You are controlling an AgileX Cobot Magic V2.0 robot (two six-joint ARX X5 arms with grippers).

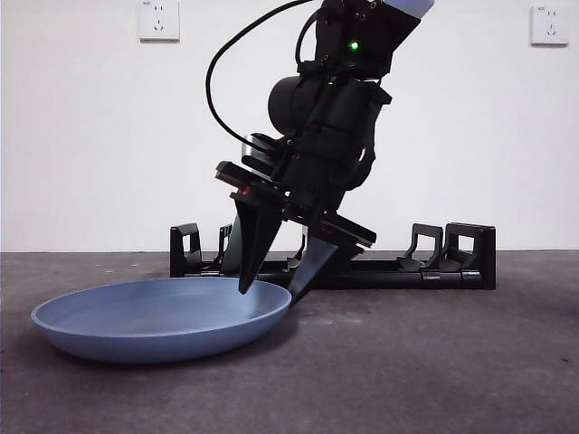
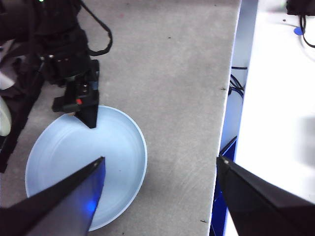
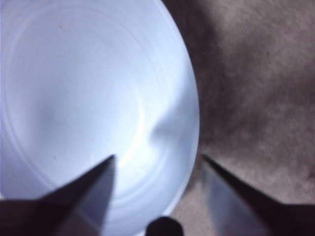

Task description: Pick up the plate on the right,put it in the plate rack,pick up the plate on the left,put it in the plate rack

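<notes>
1. The blue plate (image 1: 158, 316) lay flat on the grey surface (image 1: 434, 362), just in front of the plate rack (image 1: 452, 262).
2. The right claw (image 1: 276, 285) stood open astride the plate's rim, one jaw inside, one outside.
3. The left claw (image 2: 160, 169) hung open, high above the plate.

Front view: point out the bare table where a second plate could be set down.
Free: the grey table in front of the plate rack's end away from the blue plate, and the near strip before that plate. Crowded: the plate's rim, where the open right gripper straddles it, and the rack just behind.
</notes>
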